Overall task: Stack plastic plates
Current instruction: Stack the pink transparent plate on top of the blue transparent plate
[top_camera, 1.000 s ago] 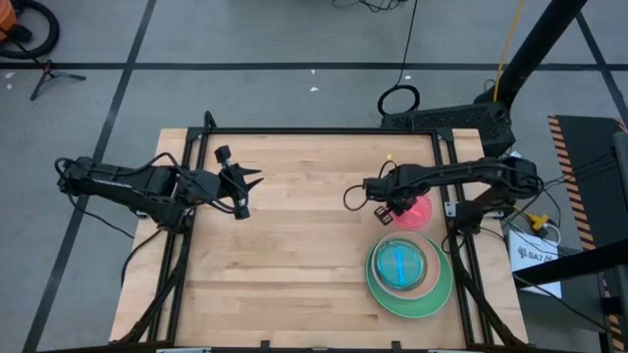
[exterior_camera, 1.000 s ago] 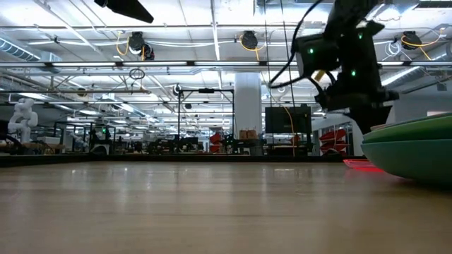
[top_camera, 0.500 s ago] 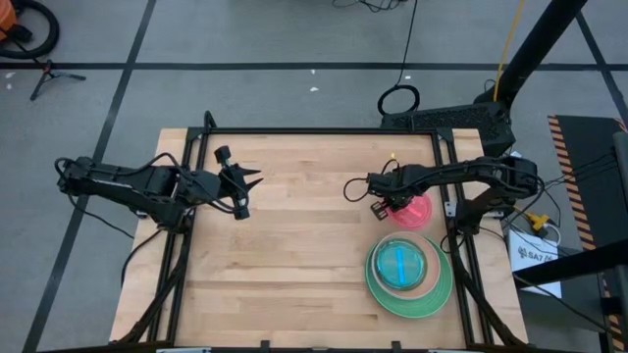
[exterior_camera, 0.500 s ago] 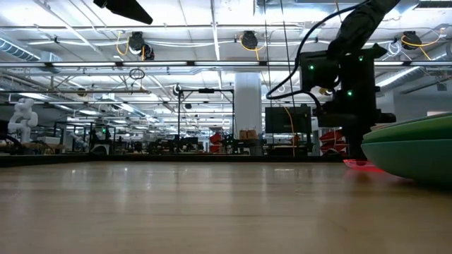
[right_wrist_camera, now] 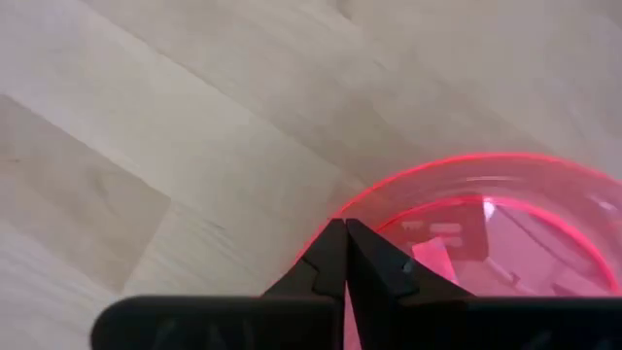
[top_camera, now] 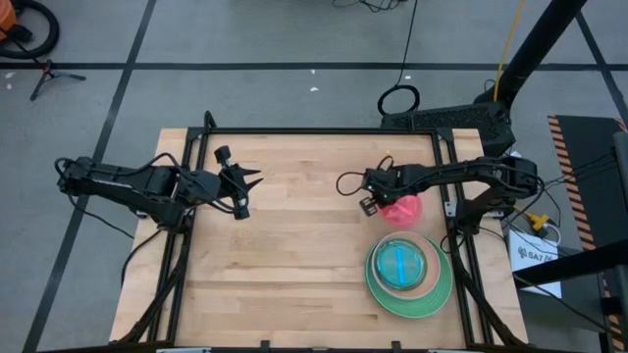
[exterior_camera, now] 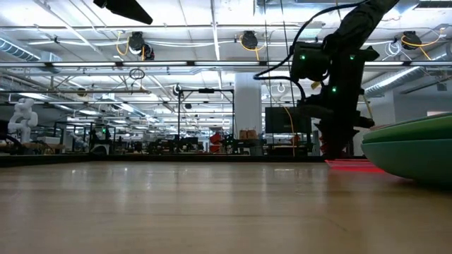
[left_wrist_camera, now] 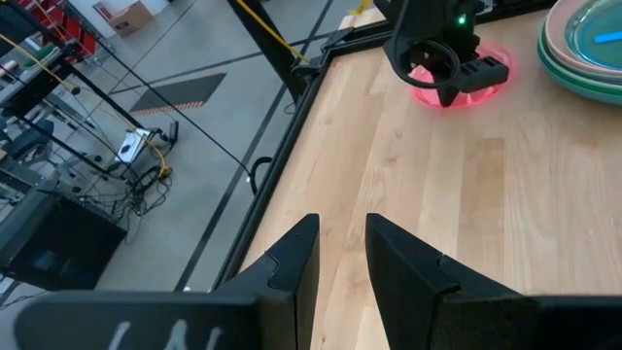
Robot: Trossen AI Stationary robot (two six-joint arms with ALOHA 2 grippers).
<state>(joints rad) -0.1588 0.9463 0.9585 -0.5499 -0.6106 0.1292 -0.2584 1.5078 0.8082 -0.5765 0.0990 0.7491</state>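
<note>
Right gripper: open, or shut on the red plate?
Shut on the red plate: in the right wrist view the right gripper has both fingers pressed together at its rim.

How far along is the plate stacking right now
Mostly done, it seems: a stack sits near the table's right front, a large green plate at the bottom and a blue one on top. In hand: the right gripper, fingers shut on the red plate rim. Left: setting it on the stack. The left gripper waits, open.
</note>
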